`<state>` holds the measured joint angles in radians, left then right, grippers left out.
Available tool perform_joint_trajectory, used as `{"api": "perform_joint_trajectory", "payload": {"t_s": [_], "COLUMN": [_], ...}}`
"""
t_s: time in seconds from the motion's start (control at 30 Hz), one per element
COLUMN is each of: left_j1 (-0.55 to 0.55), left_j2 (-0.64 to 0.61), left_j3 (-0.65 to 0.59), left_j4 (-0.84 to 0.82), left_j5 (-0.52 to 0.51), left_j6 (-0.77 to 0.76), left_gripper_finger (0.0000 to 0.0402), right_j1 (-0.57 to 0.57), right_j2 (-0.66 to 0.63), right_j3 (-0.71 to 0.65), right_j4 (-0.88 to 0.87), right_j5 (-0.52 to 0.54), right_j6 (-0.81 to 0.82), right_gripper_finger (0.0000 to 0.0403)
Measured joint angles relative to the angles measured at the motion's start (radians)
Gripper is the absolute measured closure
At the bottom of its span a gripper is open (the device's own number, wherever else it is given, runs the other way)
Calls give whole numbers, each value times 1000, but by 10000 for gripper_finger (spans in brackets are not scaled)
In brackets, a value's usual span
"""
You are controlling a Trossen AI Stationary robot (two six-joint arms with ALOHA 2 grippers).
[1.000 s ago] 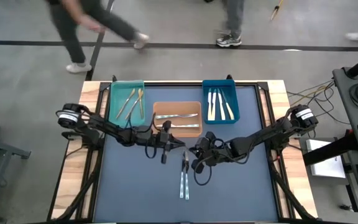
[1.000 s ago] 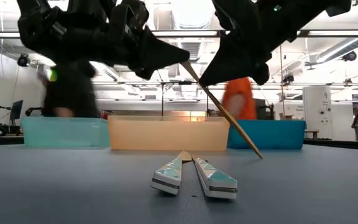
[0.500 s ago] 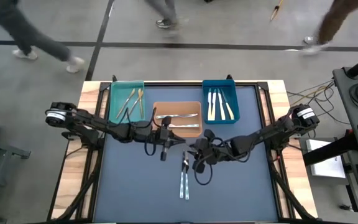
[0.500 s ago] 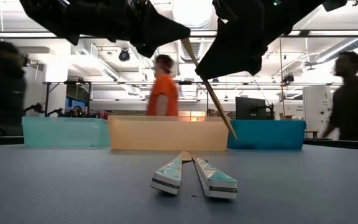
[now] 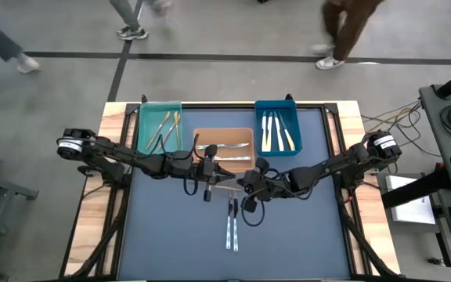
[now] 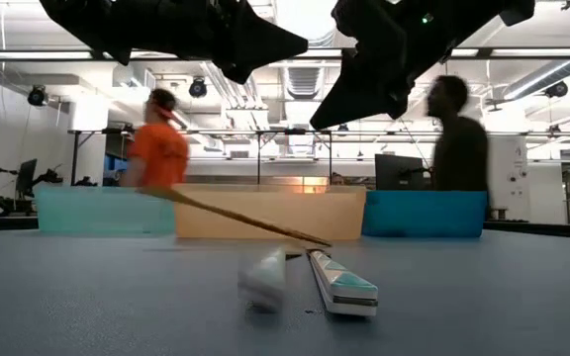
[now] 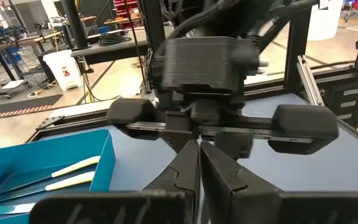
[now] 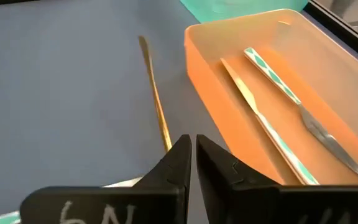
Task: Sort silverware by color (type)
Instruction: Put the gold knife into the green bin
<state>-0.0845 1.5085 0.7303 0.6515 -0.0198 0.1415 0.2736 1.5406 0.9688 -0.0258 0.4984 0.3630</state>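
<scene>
A gold piece of silverware [image 6: 236,216] is held by nobody and slants over the dark mat. Its right end is down by the two silver pieces with teal-patterned handles [image 5: 231,227], and its left end is raised. It also shows beside the orange bin in the right wrist view [image 8: 154,93]. My left gripper [image 6: 303,44] and right gripper [image 6: 317,124] hang shut and empty above it, tips close together [image 5: 229,185]. Of the two silver pieces, the right one [image 6: 342,282] lies still and the left one [image 6: 263,279] is blurred.
Three bins stand along the far edge. The teal bin [image 5: 160,125] holds gold pieces, the orange bin [image 5: 223,149] holds silver ones with teal handles, and the blue bin [image 5: 278,129] holds cream-handled ones. People walk beyond the table. There is bare mat to the left and right of the silver pair.
The gold piece hung slanting below the two grippers. It has dropped free and tipped over toward the table's left, its lower end landing by the silver pair, and the left silver piece has been jolted. My left gripper has risen.
</scene>
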Motion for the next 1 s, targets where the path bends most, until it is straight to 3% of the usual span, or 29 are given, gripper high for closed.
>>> {"api": "perform_joint_trajectory", "payload": {"t_s": [0.13, 0.43, 0.73, 1.0], "left_j1": [0, 2, 3, -19], "left_j2": [-15, -84, 5, -14], "left_j3": [0, 28, 28, 28], "left_j4": [-76, -584, -566, -573], "left_j5": [1, 3, -6, -227], "left_j6": [8, 60, 32, -38], "left_gripper_finger": [401, 401, 401, 401], "right_j1": [-14, -12, -12, -12], "right_j2": [0, 0, -1, 39], "right_j3": [0, 0, -21, -59], "right_j4": [-16, -63, -58, -46], "right_j5": [-1, -1, 70, 11], "right_j6": [0, -49, -48, 161], "right_gripper_finger": [385, 385, 385, 385]}}
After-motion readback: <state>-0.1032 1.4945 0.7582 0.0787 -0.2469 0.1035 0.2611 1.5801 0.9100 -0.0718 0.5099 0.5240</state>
